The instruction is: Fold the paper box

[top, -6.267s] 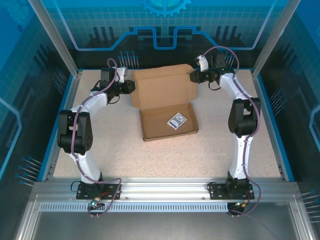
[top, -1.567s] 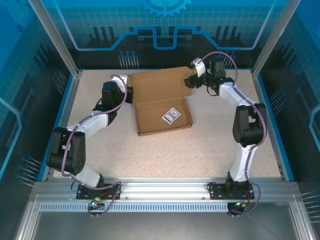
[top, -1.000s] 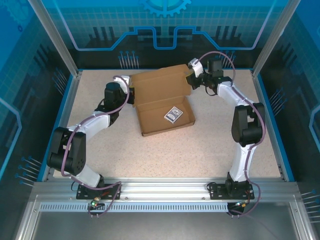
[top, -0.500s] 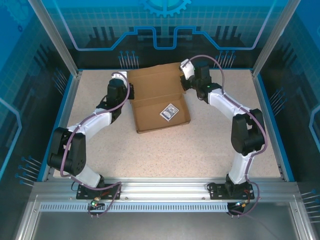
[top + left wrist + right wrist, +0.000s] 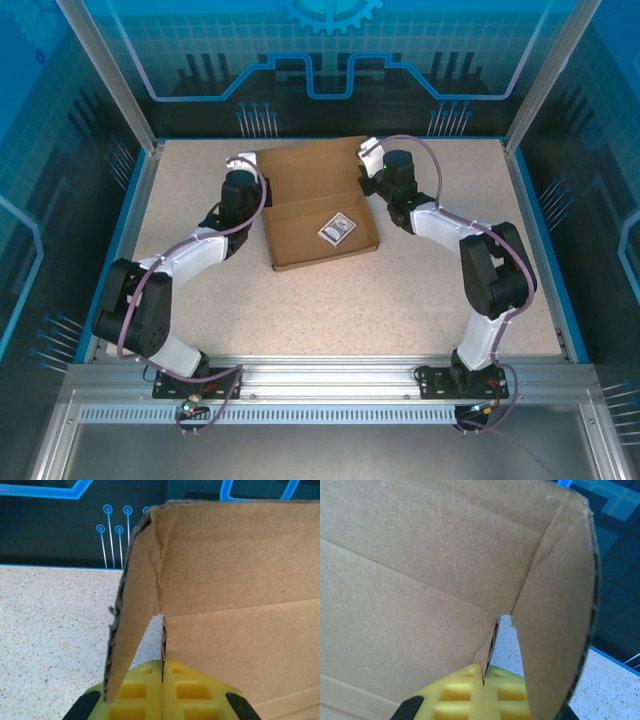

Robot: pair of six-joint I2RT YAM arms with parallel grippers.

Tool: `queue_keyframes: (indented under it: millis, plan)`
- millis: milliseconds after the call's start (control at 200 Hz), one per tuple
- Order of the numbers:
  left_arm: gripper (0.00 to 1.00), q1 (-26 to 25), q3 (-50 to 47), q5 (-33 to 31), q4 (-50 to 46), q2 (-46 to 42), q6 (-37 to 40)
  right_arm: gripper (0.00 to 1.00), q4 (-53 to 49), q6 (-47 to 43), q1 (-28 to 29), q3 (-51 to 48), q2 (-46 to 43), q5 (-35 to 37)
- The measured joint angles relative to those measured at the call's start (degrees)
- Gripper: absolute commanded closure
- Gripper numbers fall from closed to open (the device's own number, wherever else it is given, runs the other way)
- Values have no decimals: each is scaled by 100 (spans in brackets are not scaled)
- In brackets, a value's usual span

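The brown paper box (image 5: 305,172) lies at the table's far middle, its shallow tray (image 5: 300,245) nearest me and its lid lifted behind it. My left gripper (image 5: 262,190) is shut on the lid's left edge, and my right gripper (image 5: 365,181) on its right edge. In the left wrist view the yellow fingers (image 5: 145,685) of the left gripper (image 5: 163,664) pinch the cardboard edge beside a bent side flap (image 5: 132,605). The right gripper (image 5: 484,669) pinches the opposite edge next to its own flap (image 5: 560,615).
A small white-edged card (image 5: 337,228) with a dark picture lies inside the tray. Speckled tabletop (image 5: 330,310) spreads in front of the box. Blue walls and metal posts (image 5: 120,90) enclose the table at the back and sides.
Both grippers have moved slightly left and toward me with the lid's edges held, so the lid stands steeper over the tray. The box has shifted slightly left.
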Motion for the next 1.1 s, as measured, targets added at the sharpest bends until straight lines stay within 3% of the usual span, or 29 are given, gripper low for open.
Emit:
queue_keyframes:
  millis: [1101]
  plan:
    - [92,-1255,-1513,-2031,1545,-490,-686,99,1303,151,345,-1285,-492,645]
